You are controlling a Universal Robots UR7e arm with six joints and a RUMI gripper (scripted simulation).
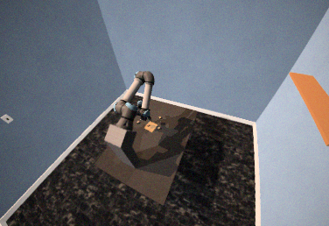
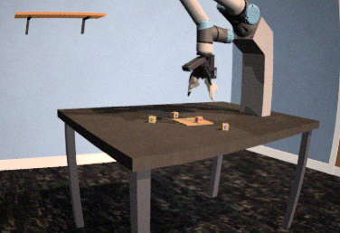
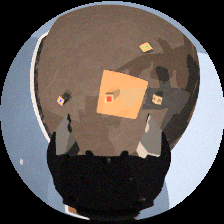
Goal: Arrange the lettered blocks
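Though its red mark is too small to read, your block [image 2: 199, 119] [image 3: 109, 99] sits on the orange mat [image 2: 194, 123] [image 3: 122, 107], pale wood-coloured and cube-shaped. Your gripper [image 2: 201, 97] [image 3: 108, 114] is open above it, holding nothing.

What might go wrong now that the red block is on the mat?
The red block sits near one edge of the mat, so another block set on its outer side might hang off. The tool is open above the table, and its wide fingers might bump the red block when they bring a neighbour in close.
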